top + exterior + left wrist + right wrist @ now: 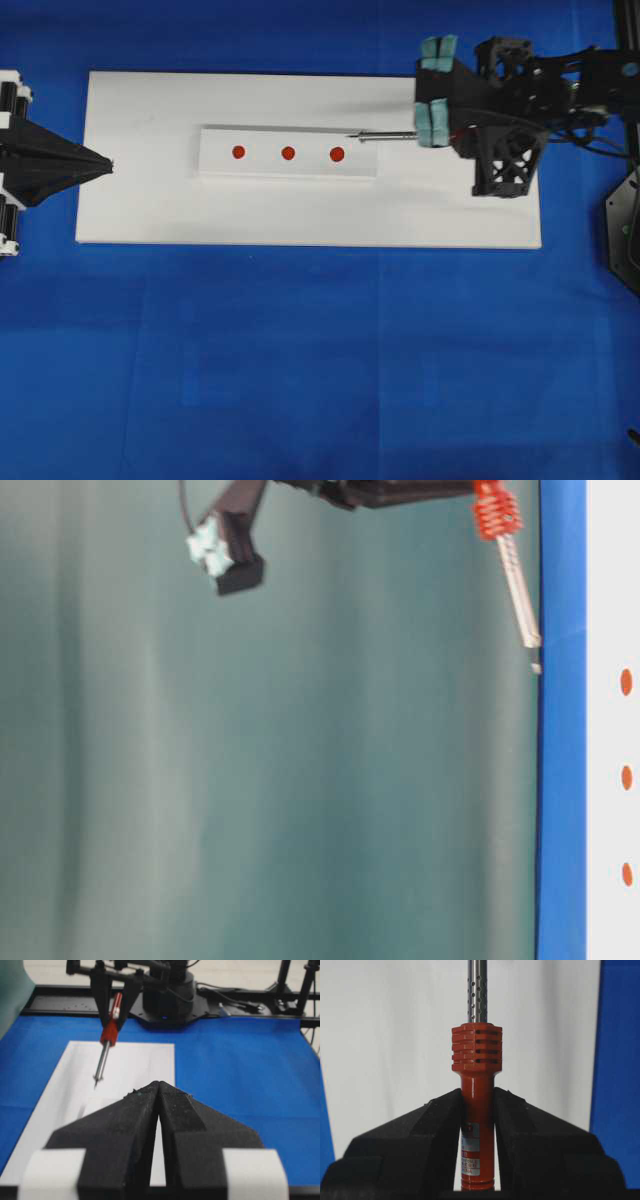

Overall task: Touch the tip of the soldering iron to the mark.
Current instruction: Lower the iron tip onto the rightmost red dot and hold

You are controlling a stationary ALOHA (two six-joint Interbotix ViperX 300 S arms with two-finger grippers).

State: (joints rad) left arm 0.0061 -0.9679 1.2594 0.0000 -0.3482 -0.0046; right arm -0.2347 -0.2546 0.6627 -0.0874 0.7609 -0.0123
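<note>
We see the right gripper clamped on the red-orange handle of the soldering iron, whose silver shaft juts straight out ahead of the jaws, its tip just short of the nearest red mark. The left gripper sits closed, empty, well apart.

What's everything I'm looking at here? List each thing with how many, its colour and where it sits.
soldering iron: one, red-orange handle with silver shaft, held above the board, tip near the rightmost dot
dots: three, red, in a row on the strip
strip: one, white, middle of the board
board: one, white, on the cloth
cloth: one, blue, covering the table
right gripper: one, black, shut on the soldering iron's handle
left gripper: one, black, shut, at the board's left edge
</note>
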